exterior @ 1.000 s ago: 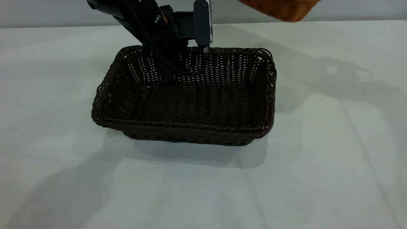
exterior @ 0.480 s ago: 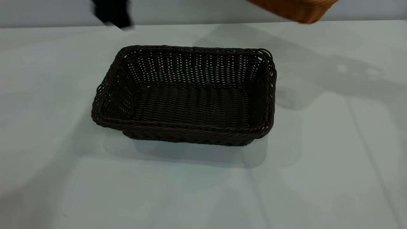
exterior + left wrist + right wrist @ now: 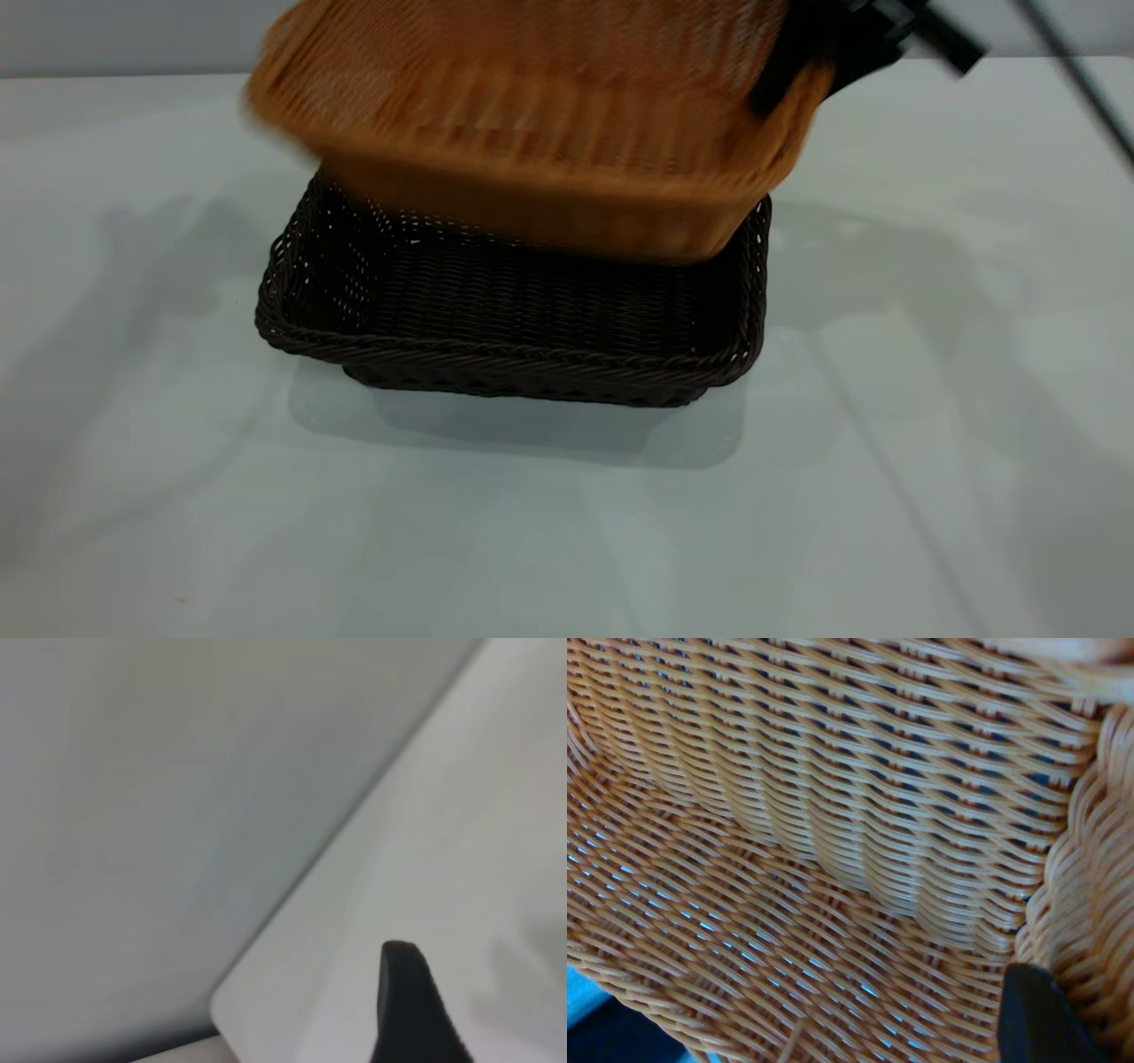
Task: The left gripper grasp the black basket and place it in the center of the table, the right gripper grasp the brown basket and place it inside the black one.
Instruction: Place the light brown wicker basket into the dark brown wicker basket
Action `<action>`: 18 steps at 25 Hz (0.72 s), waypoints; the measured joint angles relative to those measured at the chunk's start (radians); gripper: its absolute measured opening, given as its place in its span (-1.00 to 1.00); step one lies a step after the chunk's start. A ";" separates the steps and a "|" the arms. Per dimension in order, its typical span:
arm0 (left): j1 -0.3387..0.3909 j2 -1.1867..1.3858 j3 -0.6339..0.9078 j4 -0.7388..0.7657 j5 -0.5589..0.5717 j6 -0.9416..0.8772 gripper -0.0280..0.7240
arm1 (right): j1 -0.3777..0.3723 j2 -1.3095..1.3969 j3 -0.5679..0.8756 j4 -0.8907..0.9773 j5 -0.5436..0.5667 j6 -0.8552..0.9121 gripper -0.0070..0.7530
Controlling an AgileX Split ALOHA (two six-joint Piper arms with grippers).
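Wide bare table [image 3: 133, 461] lies left of the black basket [image 3: 496, 354], which sits mid-table, long axis running left-right. The brown basket [image 3: 532, 133] hangs tilted above its far half, long axis likewise. The right gripper [image 3: 788, 75] is clenched on the brown basket's right rim.

You see the brown basket [image 3: 540, 124], blurred, hanging across the top centre above the black basket [image 3: 514, 328] on the worktop [image 3: 886, 487], the right gripper [image 3: 802, 66] clamping its upper-right rim.
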 joint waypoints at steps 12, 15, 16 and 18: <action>0.000 -0.056 0.000 -0.004 0.054 -0.035 0.06 | 0.075 0.077 -0.007 -0.125 -0.032 -0.019 -0.64; 0.000 -0.056 0.000 -0.004 0.059 -0.044 0.06 | 0.075 0.077 -0.007 -0.148 -0.031 -0.005 -0.36; 0.000 -0.056 0.000 -0.004 0.059 -0.049 0.06 | 0.075 0.077 -0.007 -0.150 -0.030 0.000 -0.23; 0.000 -0.056 0.000 -0.004 0.059 -0.052 0.06 | 0.075 0.077 -0.008 -0.153 -0.015 0.001 0.05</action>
